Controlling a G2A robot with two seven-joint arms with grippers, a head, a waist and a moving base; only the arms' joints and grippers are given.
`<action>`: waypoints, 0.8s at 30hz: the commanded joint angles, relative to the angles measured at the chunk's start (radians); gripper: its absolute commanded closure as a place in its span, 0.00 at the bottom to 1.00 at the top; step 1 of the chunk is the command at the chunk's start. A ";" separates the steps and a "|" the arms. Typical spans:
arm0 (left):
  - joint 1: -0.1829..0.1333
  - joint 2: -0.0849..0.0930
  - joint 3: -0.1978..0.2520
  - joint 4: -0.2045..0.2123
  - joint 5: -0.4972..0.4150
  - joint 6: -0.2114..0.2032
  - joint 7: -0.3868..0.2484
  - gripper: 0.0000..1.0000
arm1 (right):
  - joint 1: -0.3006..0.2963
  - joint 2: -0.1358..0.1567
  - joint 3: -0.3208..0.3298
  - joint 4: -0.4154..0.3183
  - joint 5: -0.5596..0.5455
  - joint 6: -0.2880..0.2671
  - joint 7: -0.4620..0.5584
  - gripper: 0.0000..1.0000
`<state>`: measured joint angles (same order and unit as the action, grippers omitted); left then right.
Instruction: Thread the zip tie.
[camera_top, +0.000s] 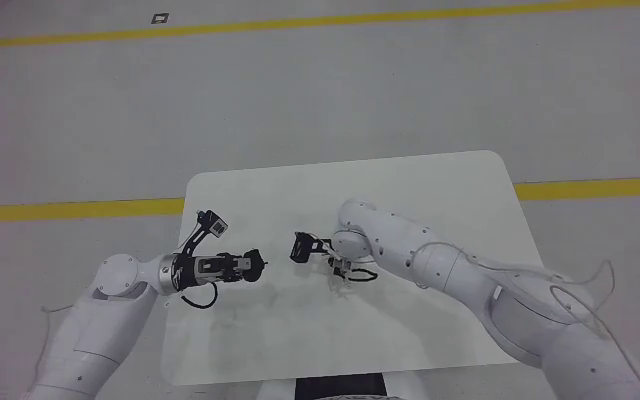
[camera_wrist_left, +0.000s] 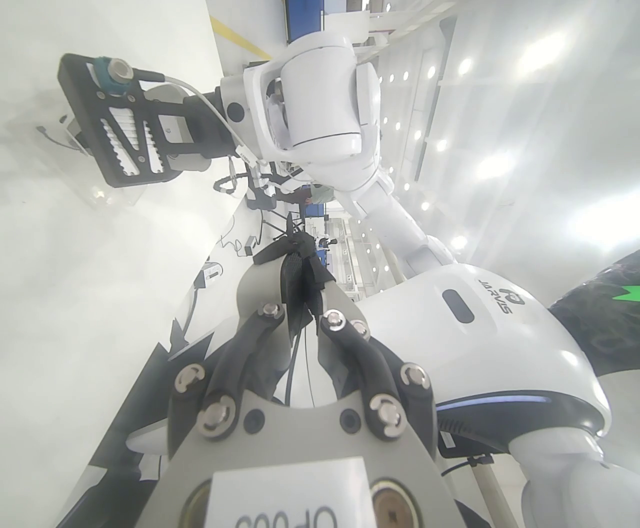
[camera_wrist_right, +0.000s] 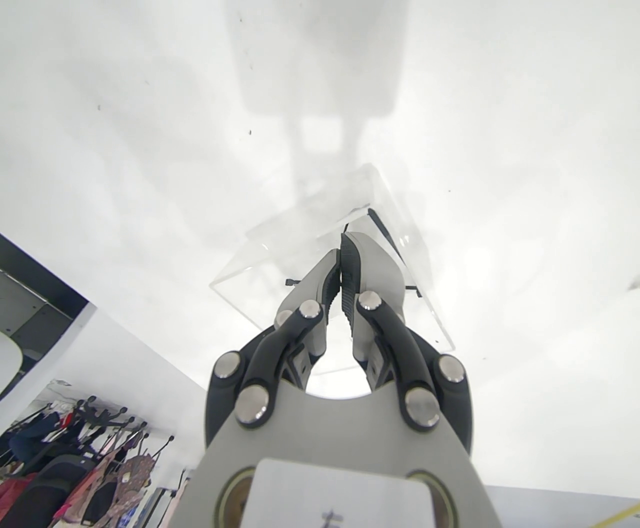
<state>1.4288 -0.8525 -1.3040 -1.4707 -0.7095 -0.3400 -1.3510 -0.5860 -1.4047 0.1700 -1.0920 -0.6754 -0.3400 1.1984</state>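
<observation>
Right wrist view: my right gripper (camera_wrist_right: 342, 250) clenched over the clear stand (camera_wrist_right: 250, 265).
The black zip tie (camera_wrist_right: 386, 232) lies on that stand, just beside my fingertip; whether I pinch it I cannot tell. My left gripper (camera_wrist_left: 300, 265) is clenched too, nearby above the white table (camera_top: 420, 190).

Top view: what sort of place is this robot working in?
Probably a large workshop or test hall: yellow lines painted across a grey floor, a plain white table standing on it, and rows of ceiling lights high overhead.
</observation>
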 joint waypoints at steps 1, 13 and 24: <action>0.000 0.000 0.000 0.000 0.000 0.000 0.000 1.00 | 0.002 0.005 0.000 -0.010 0.002 0.000 0.004 1.00; 0.000 0.000 0.000 0.000 0.000 0.000 0.000 1.00 | 0.017 0.058 0.034 -0.087 0.050 0.000 0.020 1.00; 0.000 0.000 0.000 0.000 0.000 0.000 0.000 1.00 | -0.031 0.174 0.131 -0.218 0.087 0.000 -0.045 1.00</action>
<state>1.4288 -0.8525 -1.3040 -1.4707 -0.7095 -0.3400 -1.3510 -0.6093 -1.2430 0.2924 -1.2969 -0.5898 -0.3400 1.1585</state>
